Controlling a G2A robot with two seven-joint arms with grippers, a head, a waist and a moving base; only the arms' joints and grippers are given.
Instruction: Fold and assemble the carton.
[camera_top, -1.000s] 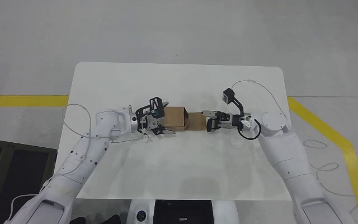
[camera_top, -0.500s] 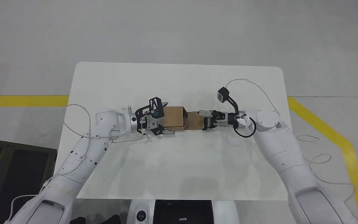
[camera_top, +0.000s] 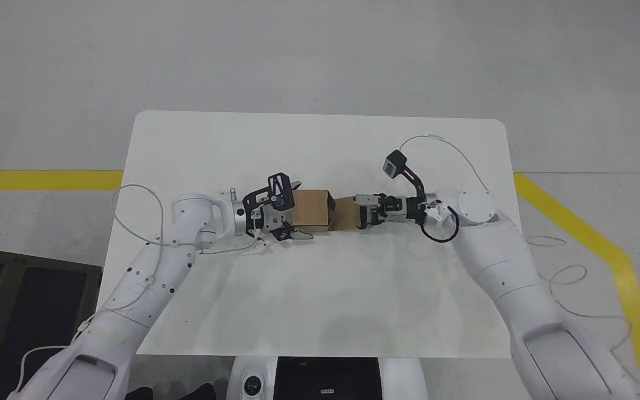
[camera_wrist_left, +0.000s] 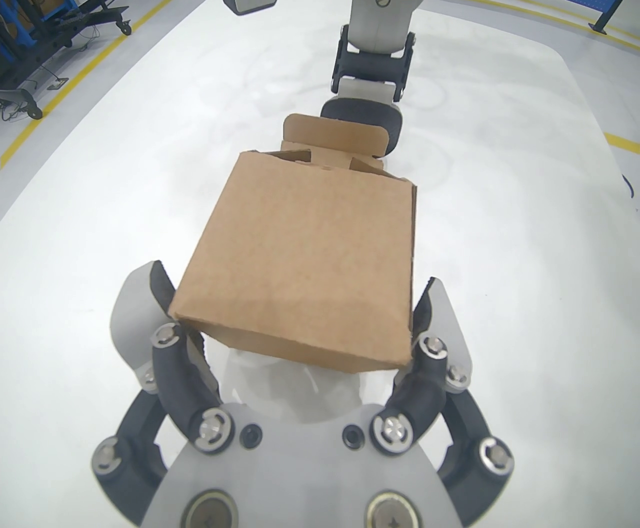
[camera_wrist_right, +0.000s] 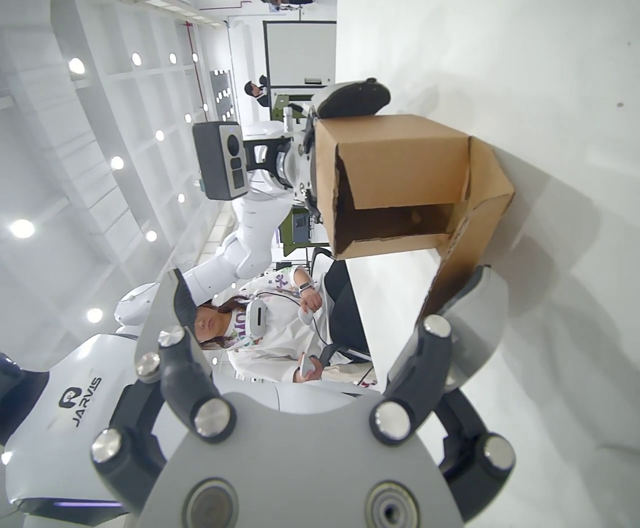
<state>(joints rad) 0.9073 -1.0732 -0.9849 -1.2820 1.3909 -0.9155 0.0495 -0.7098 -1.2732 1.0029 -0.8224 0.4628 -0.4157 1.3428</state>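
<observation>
A brown carton (camera_top: 313, 208) is held up above the middle of the white table (camera_top: 400, 300). My left gripper (camera_top: 287, 211) is wide open around its closed end; in the left wrist view both pads press the carton (camera_wrist_left: 305, 250) at its near corners. The far end is open, with a flap (camera_top: 346, 213) sticking out. My right gripper (camera_top: 362, 212) stands open at that end. In the right wrist view one finger (camera_wrist_right: 477, 300) rests against the tilted flap (camera_wrist_right: 487, 195), and the other finger (camera_wrist_right: 180, 300) is free. The carton's inside (camera_wrist_right: 400, 220) looks empty.
A thin cable (camera_top: 135, 200) loops over the table's left edge by the left arm. Another cable (camera_top: 470, 160) arcs above the right arm. Bare table lies in front of and behind the carton.
The right gripper has moved left toward the carton's open end, and the flap now stands more upright and looks shorter from above. The left arm and carton have stayed put.
</observation>
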